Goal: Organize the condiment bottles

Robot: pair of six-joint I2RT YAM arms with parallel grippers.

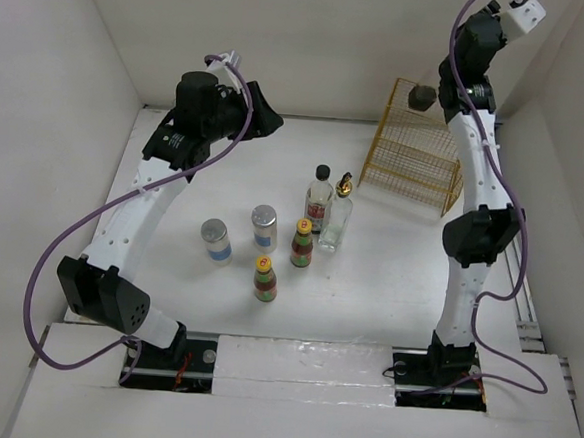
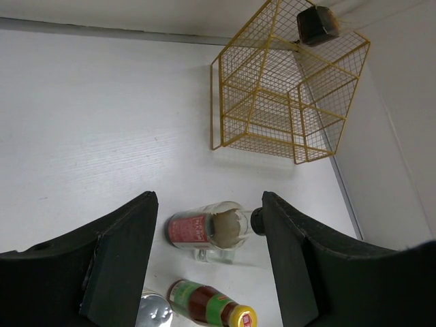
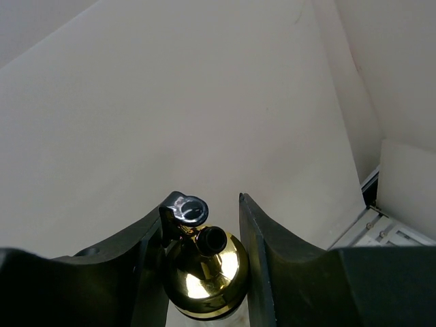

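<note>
The right gripper [image 3: 206, 216] has its fingers [image 3: 262, 255] clamped on a gold-capped bottle [image 3: 204, 276]. They pinch it just under the shiny cap with its small black spout, and the glass below is cut off in the wrist view. From overhead, that grip hangs above the far rim of the yellow wire basket [image 1: 407, 157]. The basket stands at 2 o'clock from the bottles on the table [image 1: 389, 266], and against its mesh I see a dark, blocky object.

The left gripper [image 2: 209, 204] holds its fingers [image 2: 122, 252] wide apart around nothing. It is up at 11 o'clock from the group and well apart from it.

On the table, the black-capped bottle [image 1: 320, 194] with a red-white label stands at the group's 12 o'clock. A second clear gold-capped bottle [image 1: 337, 220] is just beside it at 3 o'clock. Two yellow-capped bottles [image 1: 302, 242] of red sauce and two silver-lidded jars [image 1: 263, 225] stand near, toward 7 and 9 o'clock.
</note>
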